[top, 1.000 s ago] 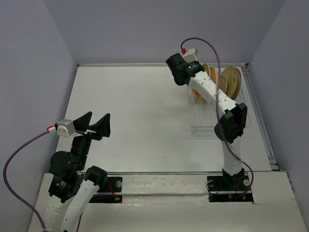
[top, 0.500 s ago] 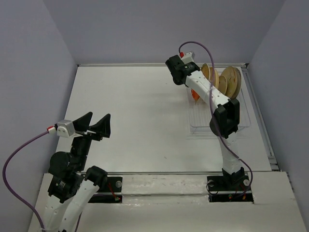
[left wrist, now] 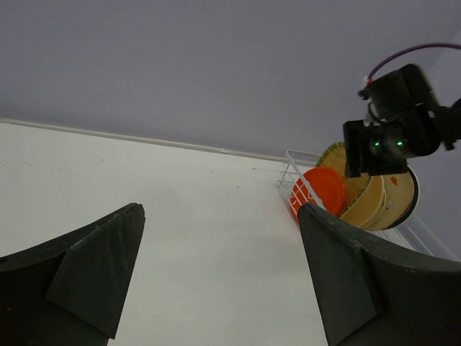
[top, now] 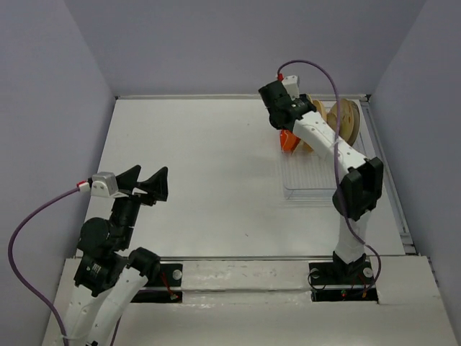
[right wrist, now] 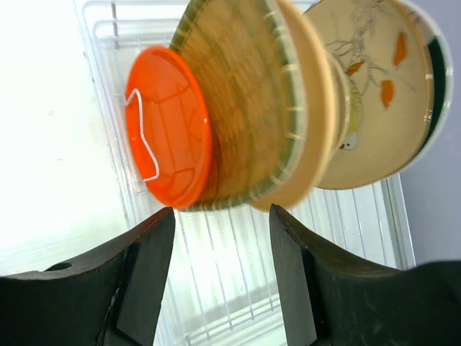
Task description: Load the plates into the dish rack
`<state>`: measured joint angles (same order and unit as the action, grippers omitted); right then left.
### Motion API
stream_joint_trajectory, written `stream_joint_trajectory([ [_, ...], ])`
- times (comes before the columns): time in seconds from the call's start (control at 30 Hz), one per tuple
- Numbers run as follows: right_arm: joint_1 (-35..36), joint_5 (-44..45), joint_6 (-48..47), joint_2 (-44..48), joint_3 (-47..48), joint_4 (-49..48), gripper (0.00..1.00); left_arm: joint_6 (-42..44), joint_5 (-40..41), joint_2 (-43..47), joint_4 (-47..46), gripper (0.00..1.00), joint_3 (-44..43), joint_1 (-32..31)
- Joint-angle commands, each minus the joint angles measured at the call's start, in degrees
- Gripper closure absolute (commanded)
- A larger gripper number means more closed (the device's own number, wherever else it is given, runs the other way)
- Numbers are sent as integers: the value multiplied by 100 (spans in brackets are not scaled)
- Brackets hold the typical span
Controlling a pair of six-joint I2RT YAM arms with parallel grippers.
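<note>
A white surface (top: 202, 158), enclosed by grey walls, is seen from above. Two arms are mounted at its near edge. The left arm (top: 108, 252) is held over the near left corner. The left jaws are spread fully wide and nothing is held in them.

The right arm (top: 338, 148) is stretched toward the far right corner, where the rack (top: 310, 184) is set. The right jaws are poised above the rack's far left end. In the wrist view they are parted about halfway, with nothing gripped between them.

The plates are stood on edge in the rack, packed in a row. At least five can be counted from the wrist view. From largest to smallest these are a green-rimmed plate (right wrist: 436, 72), a leaf-print plate (right wrist: 374, 94), a tan plate (right wrist: 310, 115), a woven plate (right wrist: 238, 108) and an orange plate (right wrist: 169, 126). The orange plate is slotted at the row's left end, leaning against the woven one. A sixth can be made out between the tan and leaf-print plates.

No plate is seen outside the rack, so loading is judged to be at its last step. A straight lift of the right jaws is called for next, clear of the plate rims.
</note>
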<state>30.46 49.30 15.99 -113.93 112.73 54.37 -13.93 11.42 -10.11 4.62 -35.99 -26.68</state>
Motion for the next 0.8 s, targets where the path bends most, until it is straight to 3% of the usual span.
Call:
stream_joint_trajectory([
  [0.0,-5,-892,-52,1626,-548,-1102,37,136,176,-228,-137,1,13,-22],
  [0.07,-5,-1446,-52,2258,-1391,-1752,34,145,185,-272,-120,1,13,-22],
  [0.17,47,-2685,36,3847,-2954,-2876,22,172,-16,-351,-137,1,13,-22],
  [0.2,48,-3359,27,4774,-3402,-3245,18,189,-121,-343,-172,1,22,-13],
  [0.23,48,-3609,45,5271,-3868,-3971,4,181,-209,-308,-233,1,39,-13],
  [0.27,48,-3872,88,5754,-4681,-4256,0,180,-323,-307,-242,1,48,-13],
  [0.33,48,-4410,194,7038,-5267,-4670,0,146,-377,-334,-199,1,22,-22],
  [0.43,48,-4613,317,8258,-5831,-4576,0,40,-465,-474,-120,1,-92,-22],
  [0.57,48,-4271,502,9131,-6157,-3998,0,22,-439,-650,-23,1,-365,-22],
  [0.77,48,-3963,581,9591,-6763,-3582,0,-13,-693,-747,-93,1,-558,-31],
])
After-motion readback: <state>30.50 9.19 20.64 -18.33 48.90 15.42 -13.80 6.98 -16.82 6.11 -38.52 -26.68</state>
